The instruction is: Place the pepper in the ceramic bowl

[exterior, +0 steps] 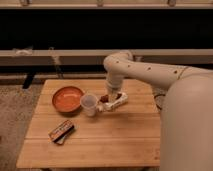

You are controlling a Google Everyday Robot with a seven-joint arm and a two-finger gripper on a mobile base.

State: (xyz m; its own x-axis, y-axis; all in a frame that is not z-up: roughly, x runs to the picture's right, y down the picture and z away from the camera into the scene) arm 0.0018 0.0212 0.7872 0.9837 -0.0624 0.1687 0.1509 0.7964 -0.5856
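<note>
The ceramic bowl [67, 98], orange inside with a brown rim, sits on the left part of the wooden table [125, 135]. My gripper [107, 96] hangs from the white arm just right of the plastic cup [89, 104] and over the left end of the white packet [116, 102]. The small dark red pepper [104, 98] shows at the gripper's tip, and the gripper looks shut on it. The pepper is right of the bowl, with the cup between them.
A dark wrapped snack bar [61, 131] lies near the table's front left. The white arm [150, 75] reaches in from the right over the table's back right. A dark shelf and rail run behind the table.
</note>
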